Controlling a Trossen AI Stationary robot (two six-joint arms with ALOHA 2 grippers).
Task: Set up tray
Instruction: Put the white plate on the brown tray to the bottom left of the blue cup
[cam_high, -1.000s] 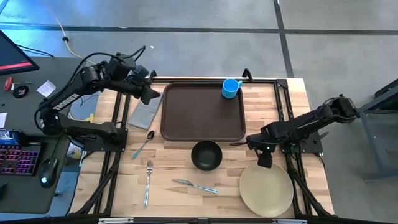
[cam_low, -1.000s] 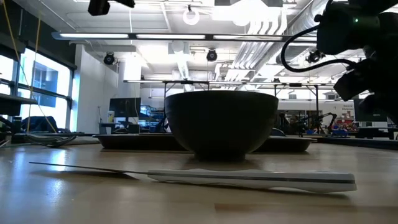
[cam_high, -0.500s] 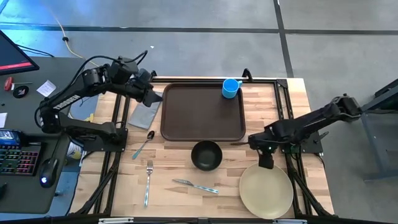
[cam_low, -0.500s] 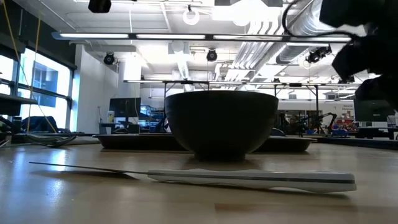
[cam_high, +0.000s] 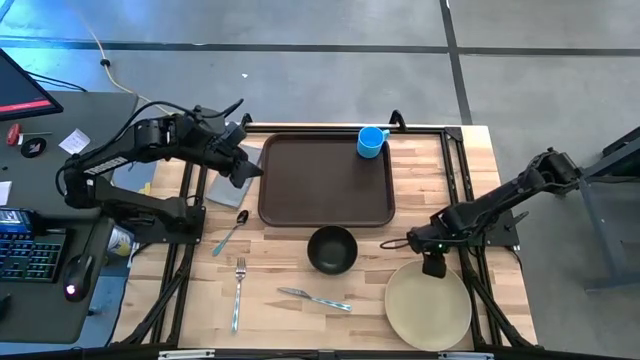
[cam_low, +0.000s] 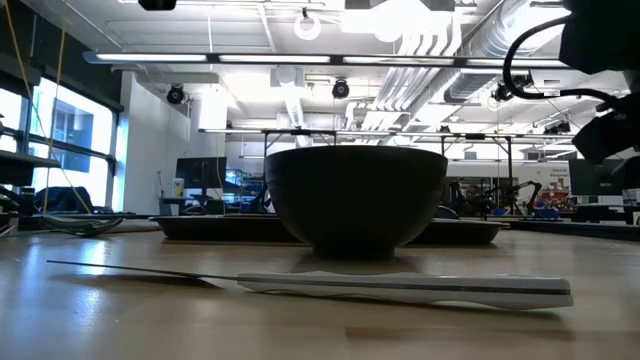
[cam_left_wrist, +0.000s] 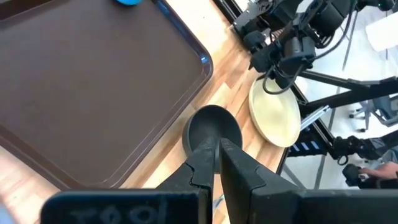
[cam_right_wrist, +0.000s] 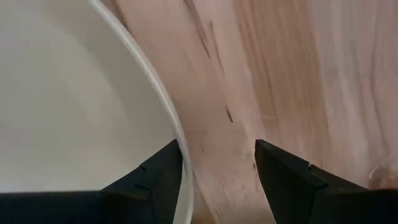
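Brown plastic makes up the large rectangular serving tray (cam_high: 326, 180), which lies flat toward the far side of the wooden table (cam_high: 275, 265) and carries only a small blue cup (cam_high: 371, 141) in its far right corner. By that measure the setup looks barely begun. Everything else lies off the tray: a grey rectangular napkin (cam_high: 230, 184) just beside its left edge, a metal spoon (cam_high: 231, 232) near its front left corner, a dark round bowl (cam_high: 332, 249) just in front of its front rim, and a steel fork (cam_high: 238, 292), a table knife (cam_high: 314, 299) and a round beige plate (cam_high: 428, 306) farther forward of it.

At the plate's rim nearest the tray, the right gripper (cam_right_wrist: 219, 163) hangs low with fingers parted, one finger over the plate edge and one over bare wood, so fetching the plate seems the step in hand. Left of the tray, above the napkin, the left gripper (cam_left_wrist: 216, 163) has its fingers slightly parted and holds nothing.
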